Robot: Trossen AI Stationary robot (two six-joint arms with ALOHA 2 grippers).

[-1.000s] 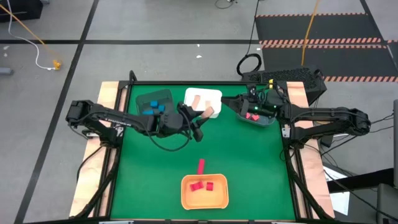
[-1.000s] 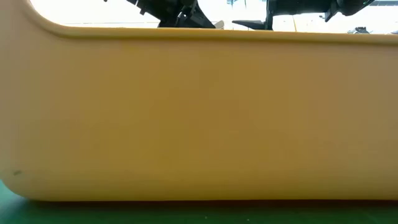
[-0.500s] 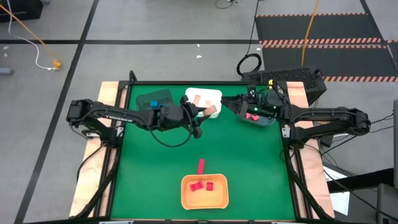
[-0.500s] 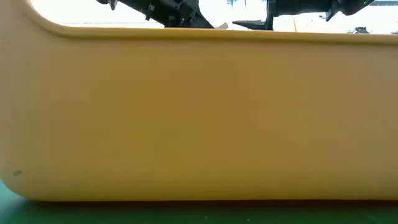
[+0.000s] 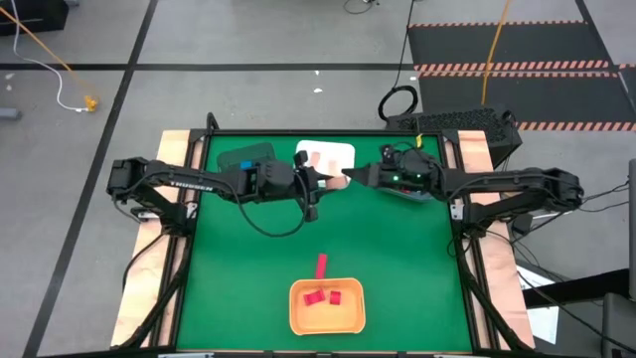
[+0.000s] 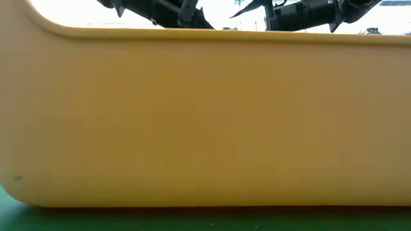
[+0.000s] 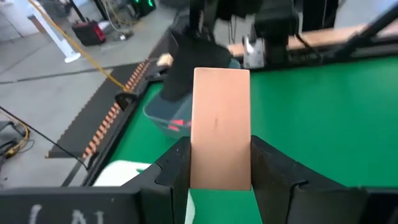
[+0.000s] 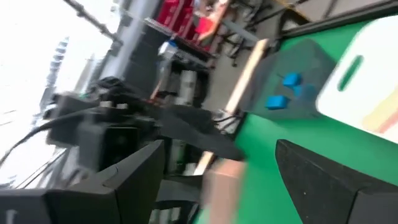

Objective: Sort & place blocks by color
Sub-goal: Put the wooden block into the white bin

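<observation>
My left gripper (image 5: 326, 183) is over the far middle of the table, shut on a pale tan bar block (image 7: 221, 118). The block's free end points toward my right gripper (image 5: 360, 177). That gripper is open and level, its fingers just short of the block (image 8: 221, 186) and apart from it. Blue blocks (image 8: 283, 90) lie in a dark bin (image 5: 243, 157). Red blocks (image 5: 325, 296) lie in an orange bin (image 5: 298, 316). A red bar (image 5: 320, 266) leans on that bin's far rim. My left gripper pinches the tan bar's two long sides (image 7: 194, 163) between its two fingers (image 7: 273, 168), near one end. The fingers run along the bar, roughly level, coming from the table's left. The bar sticks out ahead of them, lifted clear of the table.
A white board lies at the far edge just behind both grippers. A grey bin (image 7: 163, 118) with red pieces sits under my right arm. The low view is filled by the orange bin's wall (image 6: 205, 122). Bare green mat (image 5: 397, 259) lies between the grippers and the orange bin.
My left gripper has rolled, turning the tan bar with it. Within the last half second my right gripper has come down and toward the table's left, up to the bar's free end. Neither gripper's opening has changed.
</observation>
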